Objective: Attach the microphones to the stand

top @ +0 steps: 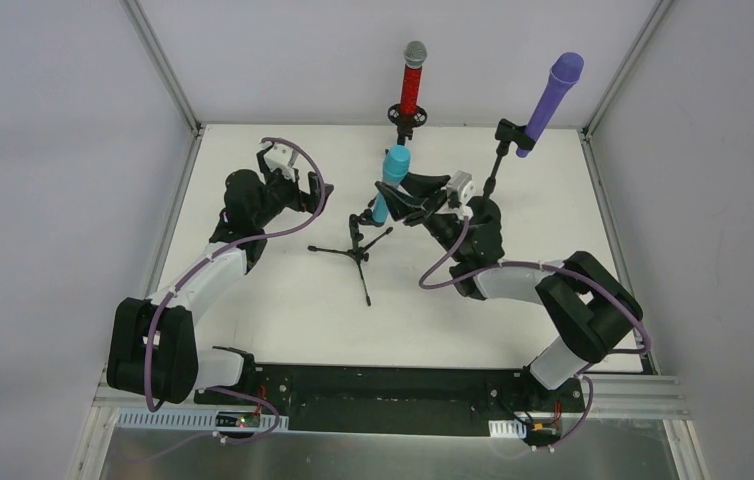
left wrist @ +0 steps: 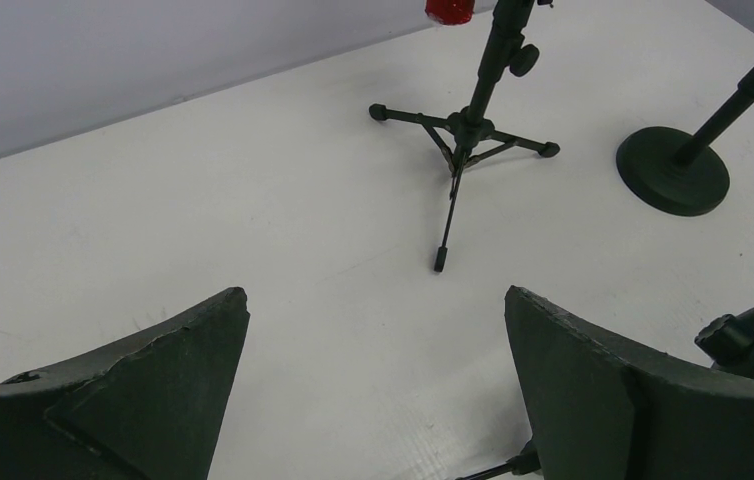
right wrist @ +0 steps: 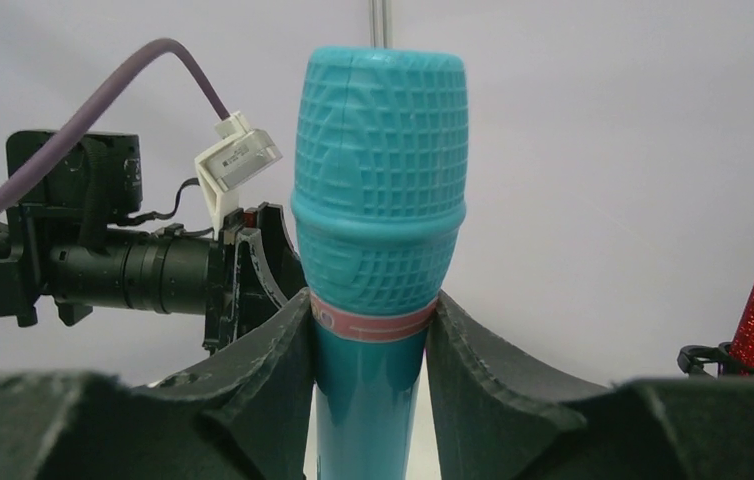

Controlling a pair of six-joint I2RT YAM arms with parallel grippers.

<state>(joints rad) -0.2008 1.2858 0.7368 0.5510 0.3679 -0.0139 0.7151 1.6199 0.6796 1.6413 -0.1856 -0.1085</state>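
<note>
The cyan microphone [top: 393,172] with a pink ring [right wrist: 371,324] stands tilted over the middle tripod stand [top: 358,250]. Its lower end sits at the stand's clip; whether it is seated I cannot tell. My right gripper [top: 409,196] is opening around the cyan microphone [right wrist: 381,200], its fingers [right wrist: 273,350] just below the head. The red microphone [top: 413,82] with a silver head stands upright in the back stand [left wrist: 463,130]. The purple microphone [top: 551,100] leans in the round-based stand [left wrist: 673,170]. My left gripper [top: 317,190] hangs open and empty left of the tripod, seen over bare table in the left wrist view [left wrist: 378,300].
White enclosure walls [top: 73,150] and metal corner posts [top: 168,70] border the white table [top: 253,300] on three sides. The tripod's long leg [top: 366,285] reaches toward the near edge. Purple cables [top: 298,220] loop off both arms.
</note>
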